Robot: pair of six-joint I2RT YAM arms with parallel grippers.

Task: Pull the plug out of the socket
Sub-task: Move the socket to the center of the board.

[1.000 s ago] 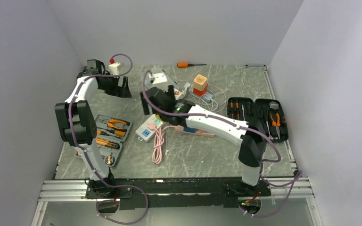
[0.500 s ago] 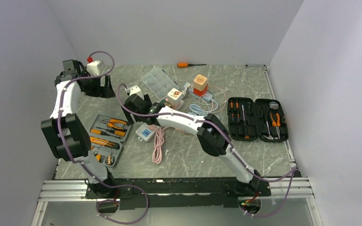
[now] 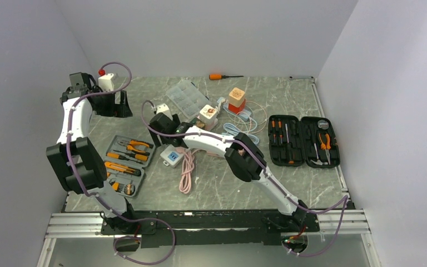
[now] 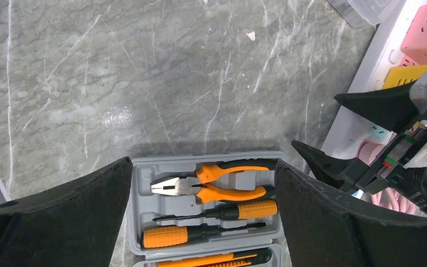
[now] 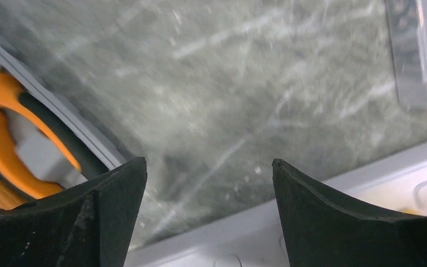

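Note:
The socket is a white power strip (image 3: 172, 157) with coloured outlets, lying mid-table; its near end has a blue face. A coiled pink cable (image 3: 186, 171) lies against it. I cannot pick out the plug itself, as the right arm covers the strip's far end. My right gripper (image 3: 157, 120) hovers open just left of and beyond the strip. In its wrist view the fingers (image 5: 208, 164) frame bare table and the strip's white edge (image 5: 311, 219). My left gripper (image 3: 119, 105) is open at the far left. In its own view it (image 4: 203, 167) sits above the grey tool case (image 4: 144, 167).
The open grey tool case (image 3: 127, 162) with orange pliers lies left of the strip. A clear compartment box (image 3: 184, 98), small square blocks (image 3: 236, 98), a coiled pale cable (image 3: 239, 119) and an orange screwdriver (image 3: 222, 76) lie behind. A black tool case (image 3: 303, 140) is at the right.
The right arm has swung left across the strip, its jaws narrowing slightly. The left arm has drawn back toward the far left corner.

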